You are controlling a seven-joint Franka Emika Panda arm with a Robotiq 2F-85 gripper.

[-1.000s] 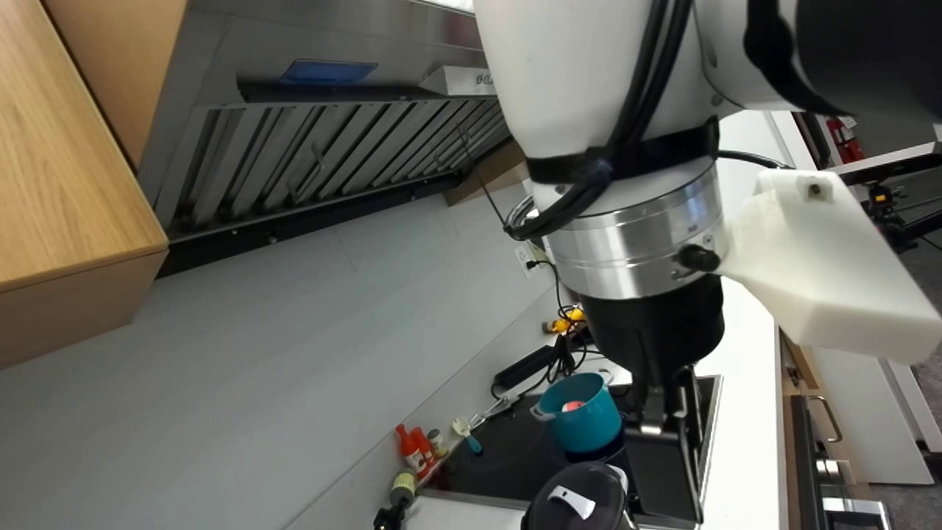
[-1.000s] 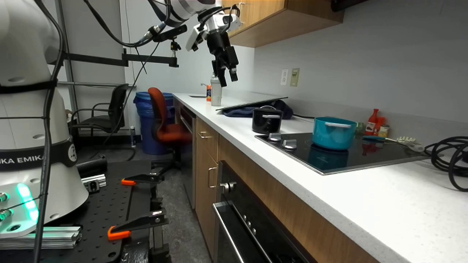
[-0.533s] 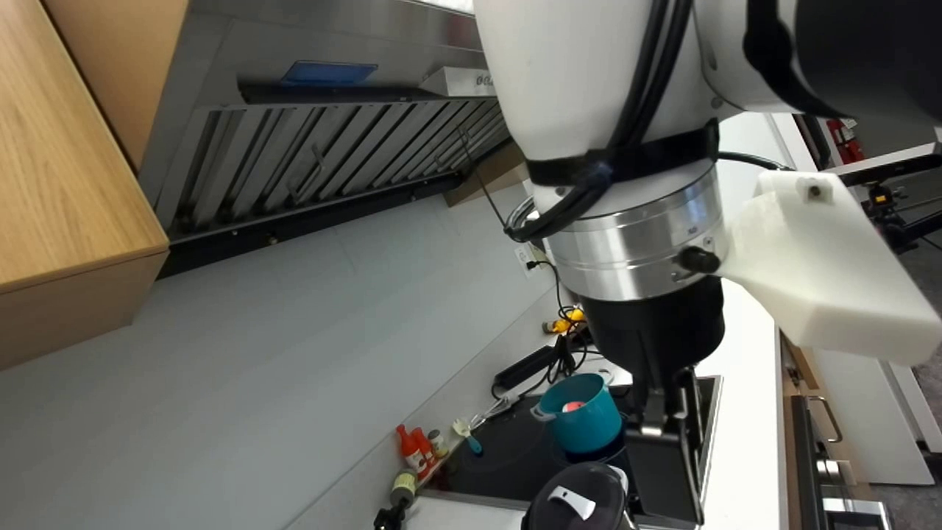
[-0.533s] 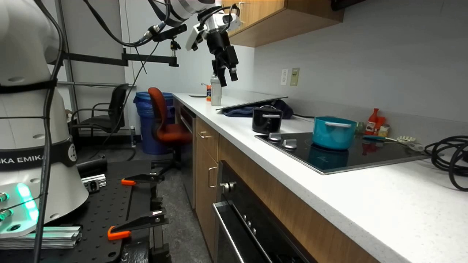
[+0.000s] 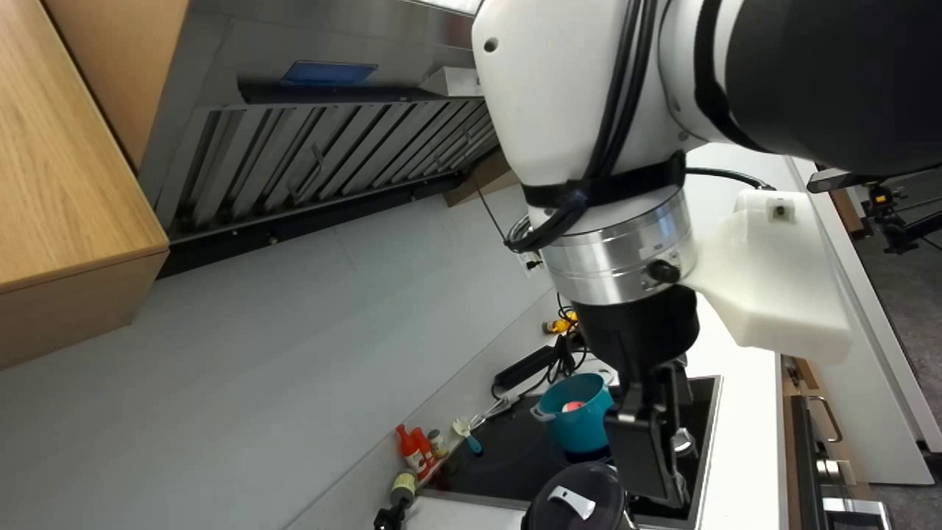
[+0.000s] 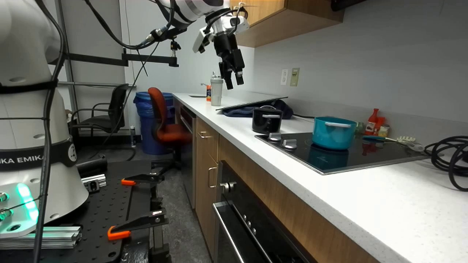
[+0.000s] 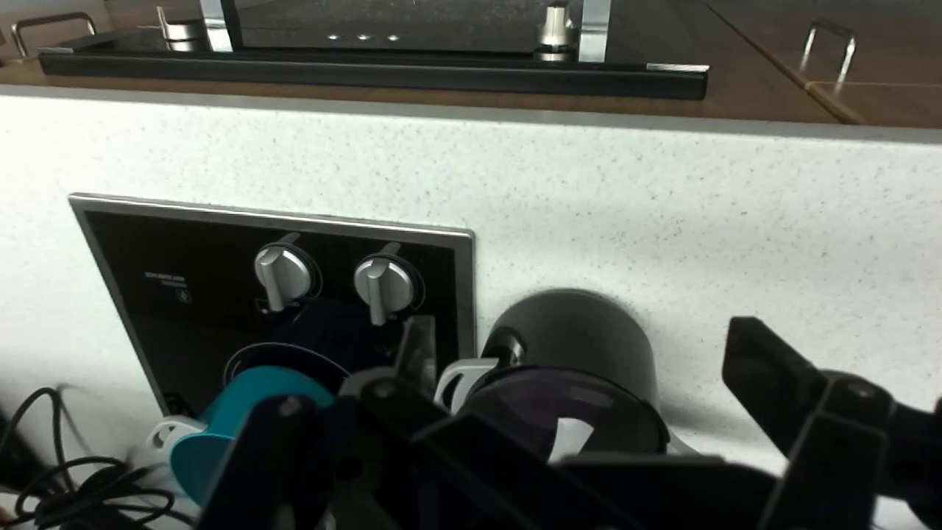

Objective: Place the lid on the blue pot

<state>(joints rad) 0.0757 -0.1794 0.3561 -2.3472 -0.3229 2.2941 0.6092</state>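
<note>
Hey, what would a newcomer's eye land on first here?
Probably the blue pot, bright and uncovered on the stove. The open tool, hanging above the counter, likely comes next. Then there's the black pot beside the stove, with its lid on.

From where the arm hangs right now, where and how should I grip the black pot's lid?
I'd grip the pale handle on top of the lid, coming straight down from above. The handle rises as a narrow arch and the black pot stands upright, so the open fingers could probably straddle the arch and pinch across its narrow width.
</note>
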